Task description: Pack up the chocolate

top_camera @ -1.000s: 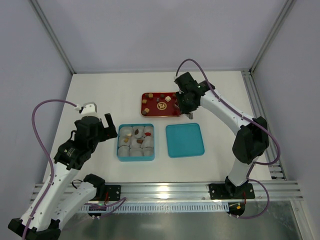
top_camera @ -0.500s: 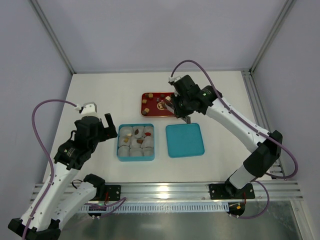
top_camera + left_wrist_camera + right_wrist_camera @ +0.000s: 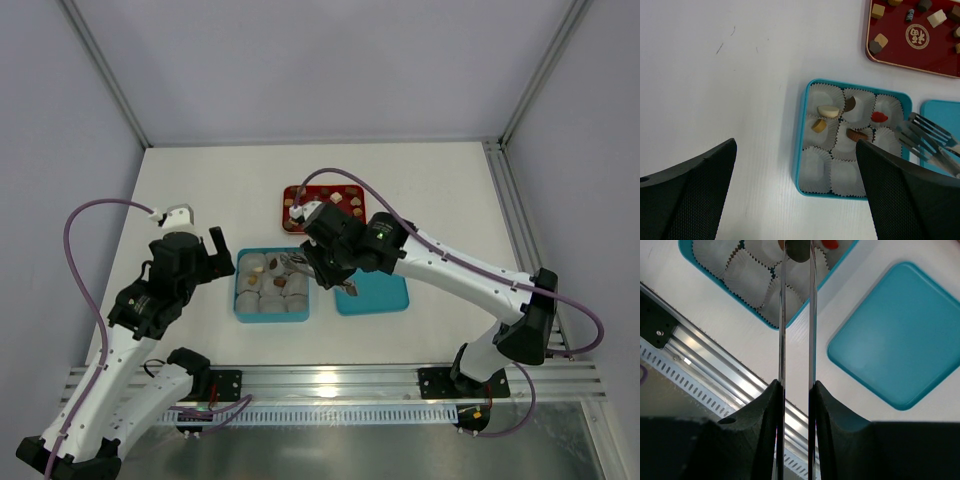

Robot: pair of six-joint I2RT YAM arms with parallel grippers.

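My left fingers (image 3: 695, 185) stand wide apart with nothing between them, hanging over the white bench (image 3: 715, 75) just left of the teal box (image 3: 804, 150). The box sits toward the near middle of the bench, its nine crinkled paper cups (image 3: 815, 167) set three by three. Five cups already hold chocolate (image 3: 828, 110): a cream piece, a tan one, two brown ones and a red one, all in the far and middle rows. My right arm reaches across above the box's right side. My right fingers (image 3: 811, 340), two thin metal blades, are clamped on one dark rounded piece (image 3: 799, 249), which I hold above the cups close to the red one. Just right of the box, not touching it, the teal lid (image 3: 890, 335) lies flat on the bench. Behind box and lid sits the red tray (image 3: 895, 47), with more loose pieces in tan, dark brown and cream scattered on it.
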